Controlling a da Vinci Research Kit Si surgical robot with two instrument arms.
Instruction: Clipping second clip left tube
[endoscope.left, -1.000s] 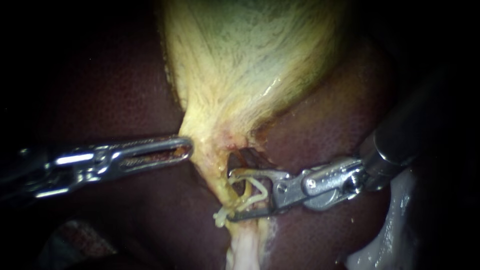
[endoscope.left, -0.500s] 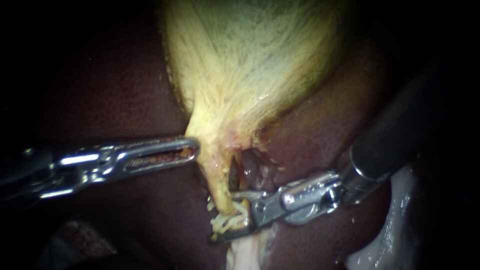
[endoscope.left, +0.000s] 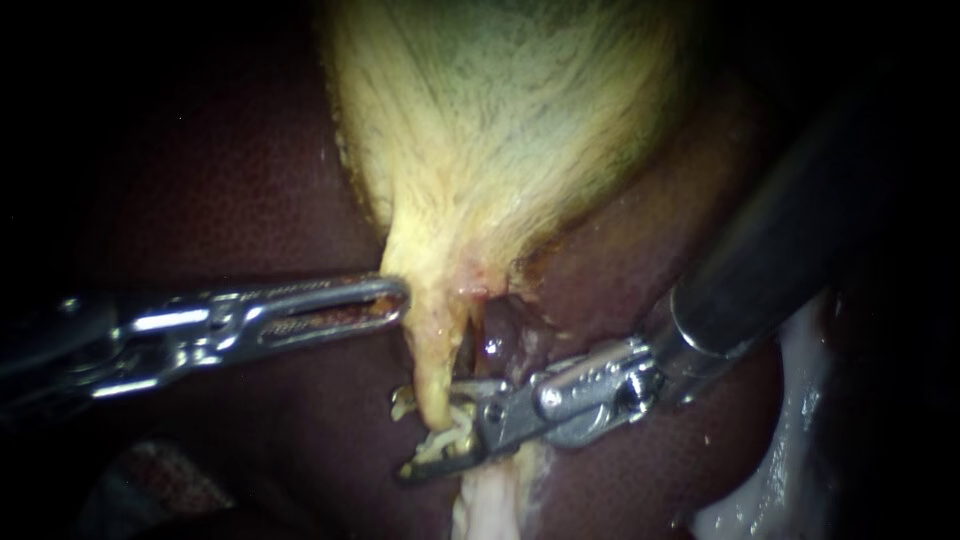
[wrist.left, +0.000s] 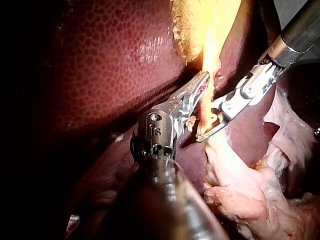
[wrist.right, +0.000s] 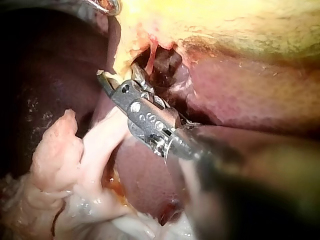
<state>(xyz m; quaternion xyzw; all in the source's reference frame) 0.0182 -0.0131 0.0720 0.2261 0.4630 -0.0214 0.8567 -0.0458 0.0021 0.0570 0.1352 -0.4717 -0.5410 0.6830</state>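
Note:
The yellow gallbladder (endoscope.left: 500, 120) narrows downward into the left tube (endoscope.left: 430, 350), a pale yellow strand over the dark liver (endoscope.left: 250, 180). My right instrument (endoscope.left: 435, 425) comes in from the upper right. Its jaws stand apart, holding a whitish clip (endoscope.left: 440, 443) that straddles the tube's lower end. My left instrument (endoscope.left: 395, 300) lies level from the left, its jaws together on the edge of the gallbladder's neck. The left wrist view shows the left instrument (wrist.left: 204, 80) beside the strand, with the right instrument (wrist.left: 207, 127) just past it. In the right wrist view the right instrument (wrist.right: 117, 80) reaches the tube.
A dark opening (endoscope.left: 495, 335) shows just right of the tube, above the right instrument's jaws. Pale fatty tissue (endoscope.left: 490, 505) hangs below the clip, and a whitish fold (endoscope.left: 790, 430) lies at the lower right. Liver surrounds everything else.
My right instrument has slid left and slightly down, carrying the clip further across the tube. The left instrument and the gallbladder's neck have shifted a little to the right together.

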